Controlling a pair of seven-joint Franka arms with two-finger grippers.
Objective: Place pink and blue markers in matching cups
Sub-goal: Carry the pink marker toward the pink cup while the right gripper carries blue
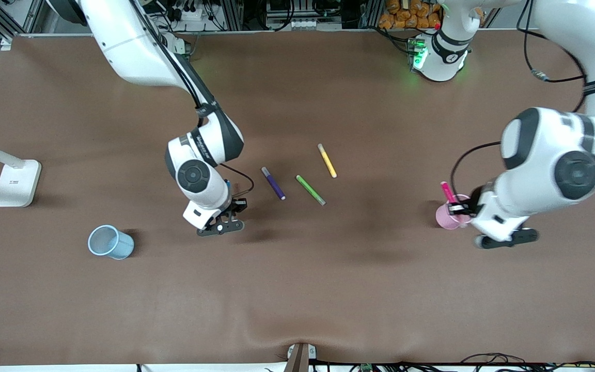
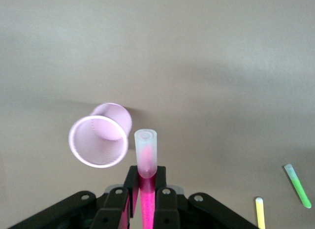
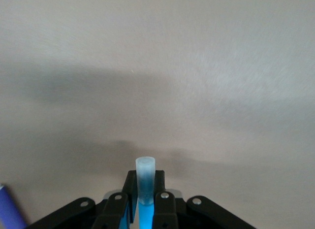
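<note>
My left gripper [image 1: 457, 209] is shut on the pink marker [image 1: 448, 191], held upright high above the table, off to the side of the pale pink cup [image 1: 446, 217] at the left arm's end of the table. In the left wrist view, the fingers [image 2: 162, 182] clamp the marker [image 2: 145, 155], and its pale end sits beside the cup's rim [image 2: 98, 140], not over the opening. My right gripper [image 1: 238, 205] is shut on the blue marker [image 3: 145, 177] over bare table near the middle. The pale blue cup [image 1: 110, 242] stands upright toward the right arm's end, nearer the front camera.
A dark purple pen [image 1: 273, 183], a green pen [image 1: 310, 189] and a yellow pen [image 1: 327, 160] lie mid-table between the arms. A white lamp base [image 1: 17, 182] stands at the right arm's end. The table's front edge has a small clamp [image 1: 300, 356].
</note>
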